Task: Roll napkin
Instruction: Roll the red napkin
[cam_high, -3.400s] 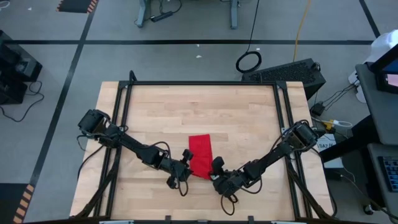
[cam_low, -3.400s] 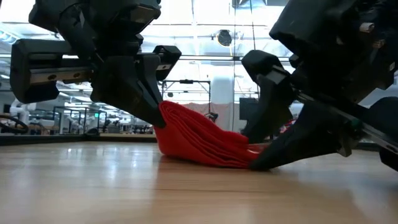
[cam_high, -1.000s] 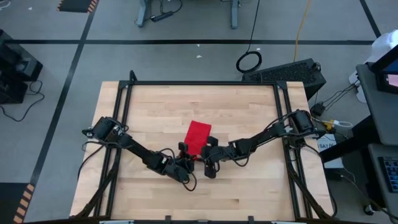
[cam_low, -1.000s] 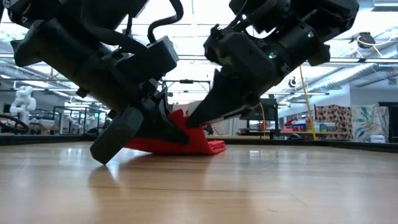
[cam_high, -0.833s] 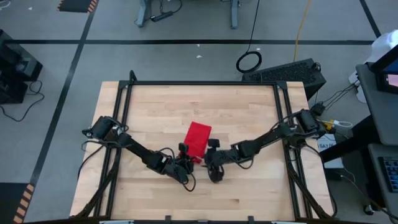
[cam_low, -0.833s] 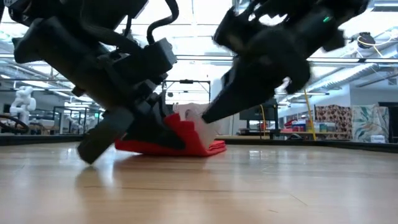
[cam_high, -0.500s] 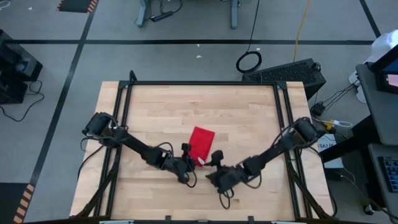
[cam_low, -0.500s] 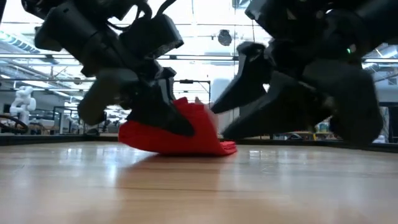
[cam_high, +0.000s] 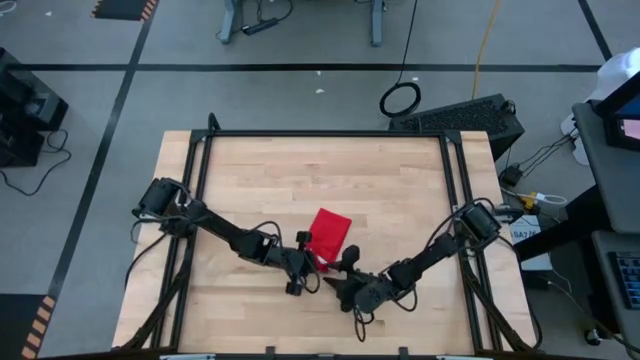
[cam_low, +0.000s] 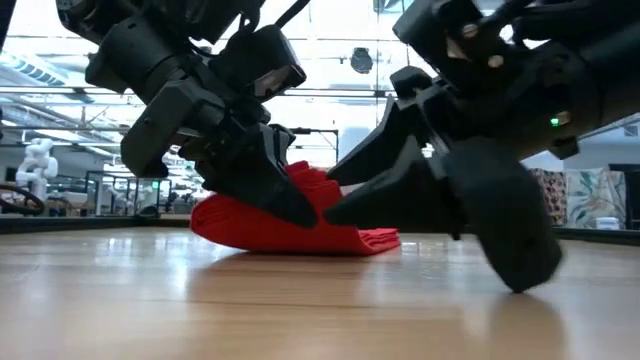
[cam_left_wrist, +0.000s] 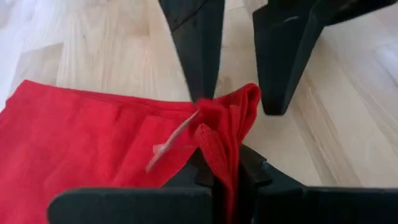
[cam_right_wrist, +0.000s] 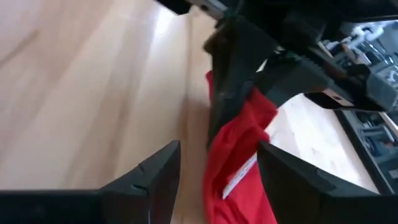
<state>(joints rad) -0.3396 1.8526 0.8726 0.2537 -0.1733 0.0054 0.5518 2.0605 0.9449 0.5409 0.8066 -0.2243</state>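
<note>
Wooden table filling the middle of the high view, framed by a dark rail. Red napkin lying folded just below table centre, its lower corner bunched and lifted, white tag showing at that edge. Left hand at the napkin's lower left, pressed together, pinching that bunched corner. Right hand just beside it, lower right of the napkin, spread, fingers either side of the cloth without gripping.
</note>
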